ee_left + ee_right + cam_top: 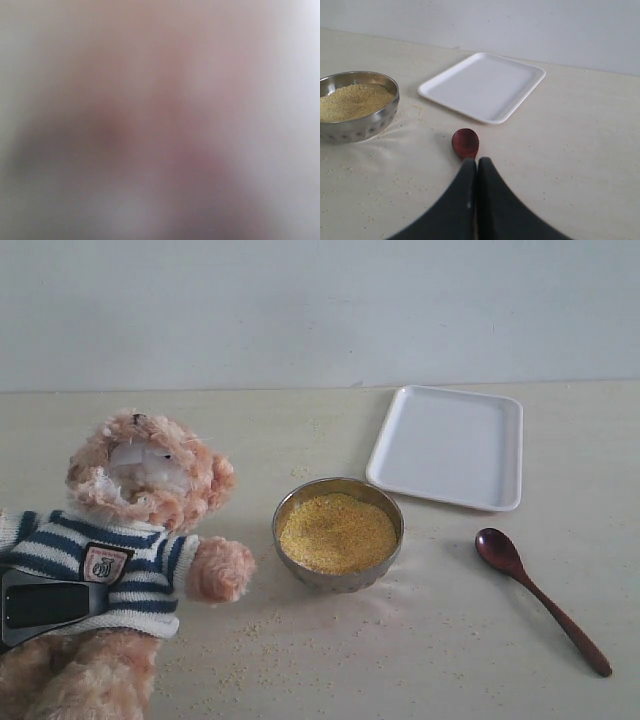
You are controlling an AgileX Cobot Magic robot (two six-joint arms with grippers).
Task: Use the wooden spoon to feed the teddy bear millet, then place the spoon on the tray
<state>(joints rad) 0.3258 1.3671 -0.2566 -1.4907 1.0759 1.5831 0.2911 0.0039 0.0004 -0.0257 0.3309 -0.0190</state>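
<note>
The teddy bear (140, 500) in its striped sweater sits at the left in the exterior view. A dark finger of my left gripper (45, 605) presses across its belly and appears to clasp it. The left wrist view is only a pinkish blur. The millet (337, 532) fills the silver bowl (340, 578) at the centre. The wooden spoon (530, 585) lies free on the table at the right, its bowl toward the tray (450, 445). In the right wrist view my right gripper (477, 161) is shut and empty, and the spoon bowl (465, 142) lies just past its tips.
Stray millet grains are scattered on the pale tabletop around the bowl (365, 127) and the bear. The white tray (485, 87) lies behind the spoon, near the back wall.
</note>
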